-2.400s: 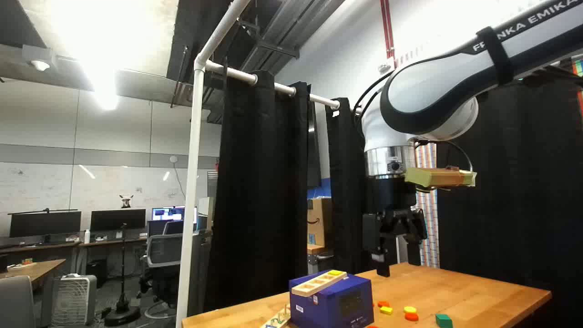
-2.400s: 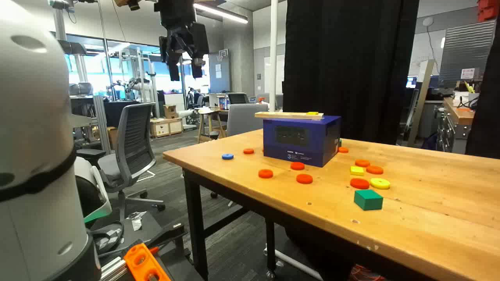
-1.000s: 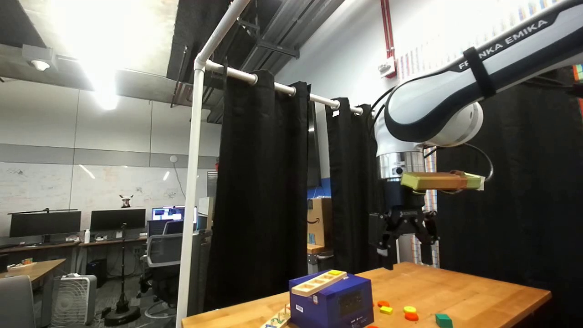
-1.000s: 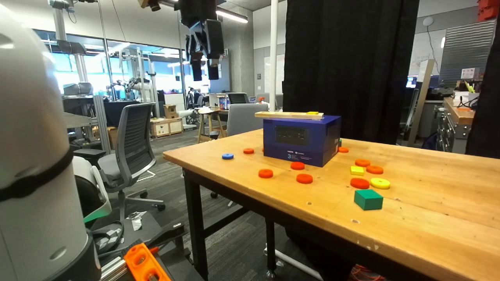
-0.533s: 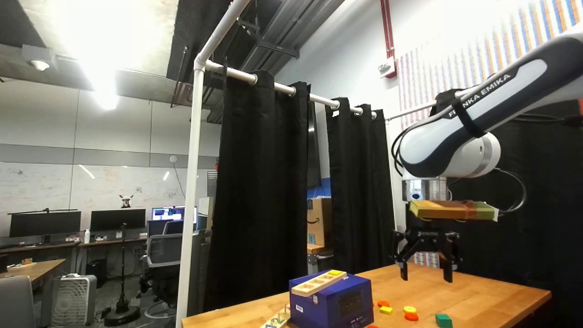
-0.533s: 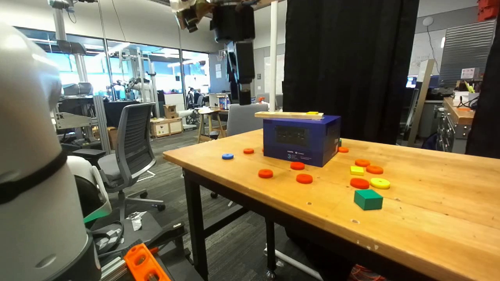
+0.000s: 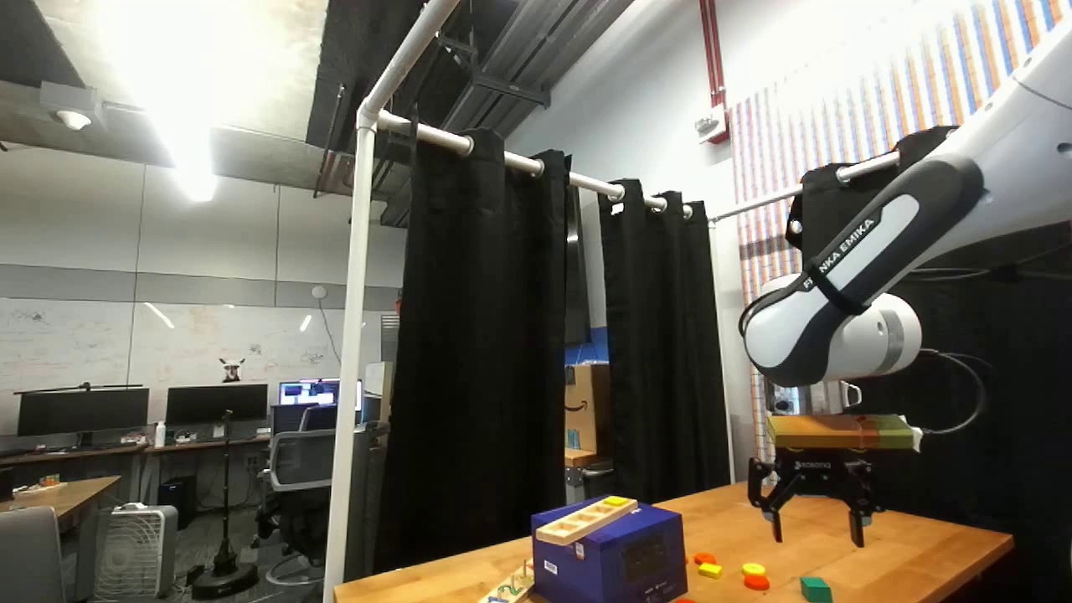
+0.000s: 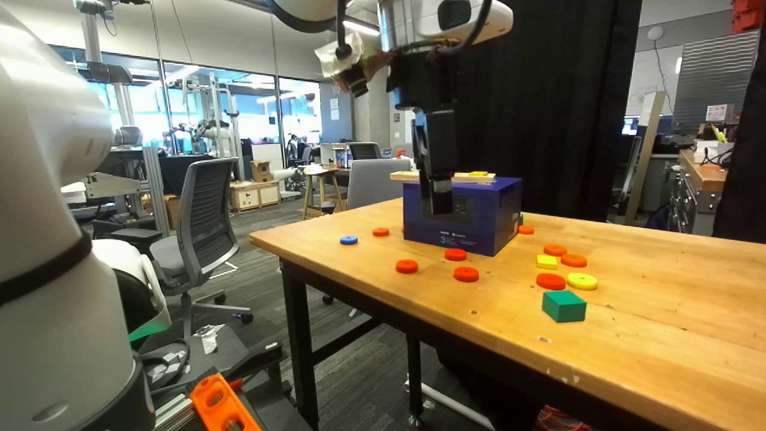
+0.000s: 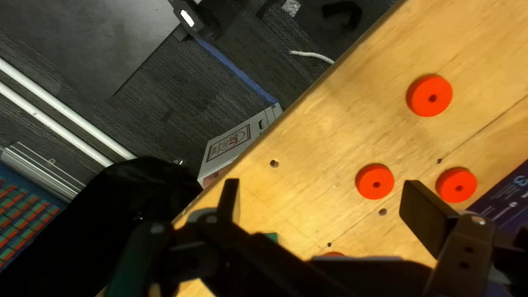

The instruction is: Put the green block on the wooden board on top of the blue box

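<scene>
The green block [image 7: 815,590] lies on the table near its edge in both exterior views [image 8: 564,306]. In the wrist view only a corner of the green block [image 9: 271,236] shows behind a finger. The wooden board [image 7: 586,521] is a narrow light strip with compartments, lying across the top of the blue box [image 7: 610,559]; a yellow piece sits at one end. It also shows in an exterior view [image 8: 407,176]. My gripper [image 7: 816,536] is open and empty in the air above the table, apart from the block and the box; it also shows in the wrist view [image 9: 319,202].
Several orange discs [image 8: 466,274], a yellow disc [image 8: 582,281], a yellow square piece [image 8: 547,261] and a blue disc [image 8: 349,240] lie on the table [image 8: 658,323]. A number board with pegs [image 7: 511,584] lies beside the box. Black curtains [image 7: 477,352] hang behind.
My gripper has come down toward the table and shifted right in an exterior view, nearer the green block's side. The wrist has turned. The block, board and box have not moved.
</scene>
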{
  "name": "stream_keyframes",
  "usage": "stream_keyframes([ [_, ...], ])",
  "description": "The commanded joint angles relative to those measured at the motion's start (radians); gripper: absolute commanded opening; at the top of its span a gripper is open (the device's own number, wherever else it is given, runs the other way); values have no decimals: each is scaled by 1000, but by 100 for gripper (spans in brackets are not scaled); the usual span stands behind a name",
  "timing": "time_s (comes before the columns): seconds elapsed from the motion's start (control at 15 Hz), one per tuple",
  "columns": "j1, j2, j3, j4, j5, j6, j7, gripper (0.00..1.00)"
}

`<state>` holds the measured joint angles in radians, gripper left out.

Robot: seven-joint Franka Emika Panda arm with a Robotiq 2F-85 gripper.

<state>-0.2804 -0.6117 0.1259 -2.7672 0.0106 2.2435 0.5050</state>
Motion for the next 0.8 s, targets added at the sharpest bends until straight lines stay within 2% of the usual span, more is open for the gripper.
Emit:
stream_keyframes([
  [0.0, -48, 98, -16, 12, -104, 86, 28, 100],
  [0.2, -76, 175, -36, 32, -188, 120, 21, 100],
  [0.33, -69, 223, -66, 54, -204, 130, -7, 100],
  [0.73, 7, 348, -211, 157, -88, 100, -240, 100],
])
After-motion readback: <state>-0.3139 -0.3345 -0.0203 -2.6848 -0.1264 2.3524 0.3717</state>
